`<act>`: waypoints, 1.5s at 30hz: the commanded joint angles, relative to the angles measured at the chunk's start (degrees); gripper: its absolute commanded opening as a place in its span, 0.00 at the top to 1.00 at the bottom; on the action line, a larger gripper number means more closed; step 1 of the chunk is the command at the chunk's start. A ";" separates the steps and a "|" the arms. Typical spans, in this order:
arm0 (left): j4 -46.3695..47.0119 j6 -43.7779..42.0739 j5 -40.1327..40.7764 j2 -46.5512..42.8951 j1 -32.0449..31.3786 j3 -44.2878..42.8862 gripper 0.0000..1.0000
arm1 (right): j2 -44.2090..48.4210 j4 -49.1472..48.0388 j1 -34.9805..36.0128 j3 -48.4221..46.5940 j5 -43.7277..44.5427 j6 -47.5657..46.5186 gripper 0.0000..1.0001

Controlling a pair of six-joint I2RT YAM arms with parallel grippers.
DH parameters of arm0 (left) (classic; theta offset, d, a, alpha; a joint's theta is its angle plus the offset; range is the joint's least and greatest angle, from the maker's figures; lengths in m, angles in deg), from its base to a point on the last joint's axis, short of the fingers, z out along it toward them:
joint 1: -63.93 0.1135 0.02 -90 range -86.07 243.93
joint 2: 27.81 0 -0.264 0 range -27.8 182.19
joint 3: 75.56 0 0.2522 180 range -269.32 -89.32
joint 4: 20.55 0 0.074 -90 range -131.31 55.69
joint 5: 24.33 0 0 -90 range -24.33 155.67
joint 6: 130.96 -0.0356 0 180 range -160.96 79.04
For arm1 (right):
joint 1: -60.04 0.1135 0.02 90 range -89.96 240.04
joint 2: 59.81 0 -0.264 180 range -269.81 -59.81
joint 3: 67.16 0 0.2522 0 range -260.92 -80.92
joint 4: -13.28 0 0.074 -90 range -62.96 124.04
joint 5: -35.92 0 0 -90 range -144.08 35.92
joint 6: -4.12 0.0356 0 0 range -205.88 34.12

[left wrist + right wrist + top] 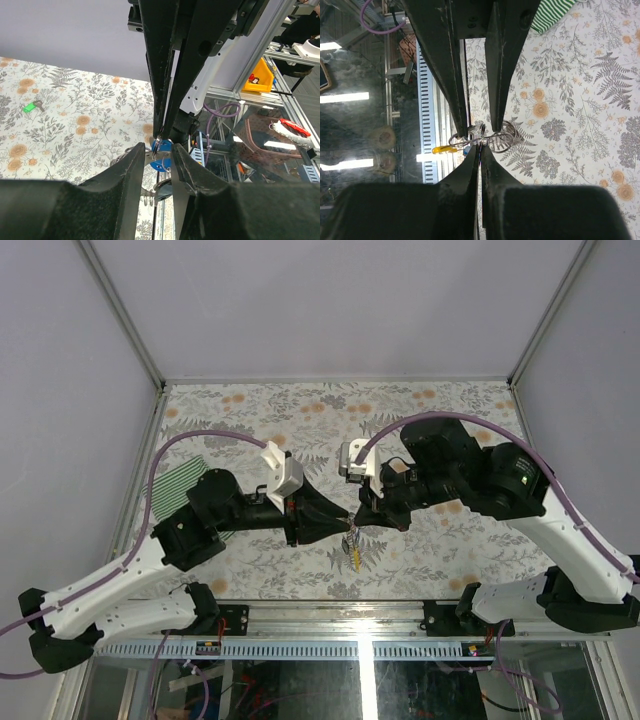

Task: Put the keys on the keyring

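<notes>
Both fingers (125, 185) of the left gripper (158, 150) hold the keyring, so there is a small gap between them. The right gripper (479, 149) has its fingers (462, 177) pressed tight together. I think they nip the thin wire of the keyring (504, 139), but the wire is too small to be sure. The two grippers meet tip to tip, up in the air above the table (420, 410). The keyring hangs at that spot, and its yellow tag (355, 558) dangles below. The green key (31, 106) lies alone on the table, well away.

Things could go wrong here. The keyring is thin, so a bump between the tips could twist it or pop it out. The wire could slip from the right fingers, and then only the left fingers would hold the ring. The big black fingers also hide the spot where key and wire must meet, so the key could miss.

The left wrist view shows both keys. The right wrist view shows only a bit of the blue key, but it shows the wire loops and the striped cloth (550, 15). The top view shows how the arms meet, but the keys are too small to see there.
</notes>
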 commanded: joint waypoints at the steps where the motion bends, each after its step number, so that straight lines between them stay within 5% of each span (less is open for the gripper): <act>1: 1.06 -0.86 -1.24 0.23 -0.10 -1.33 0.71 | -0.90 0.65 0.45 -2.68 -1.12 -1.10 1.00; 10: 1.04 -1.22 -2.45 1.27 -0.10 -1.68 0.77 | -1.04 0.44 0.37 -2.40 -1.47 -1.28 1.00; 20: 1.01 -1.39 -3.65 1.55 -0.14 -2.14 1.00 | -0.54 -0.41 0.39 -1.00 -1.69 -1.33 1.00; 24: 1.05 -1.36 -3.36 1.03 -0.09 -2.02 1.00 | 0.26 -1.73 0.42 -0.13 -1.08 -0.91 1.00; 26: 1.37 -1.00 -1.83 0.30 -0.14 -1.68 1.00 | 1.46 -4.12 0.36 1.17 0.07 0.29 0.92; 31: 5.29 0.83 3.93 -2.56 -0.09 1.36 1.00 | 7.22 -16.41 0.37 7.31 7.17 8.13 0.68; 45: 15.91 6.16 12.03 -8.72 -0.12 8.22 1.00 | 27.84 -64.94 0.42 42.56 17.62 44.36 0.53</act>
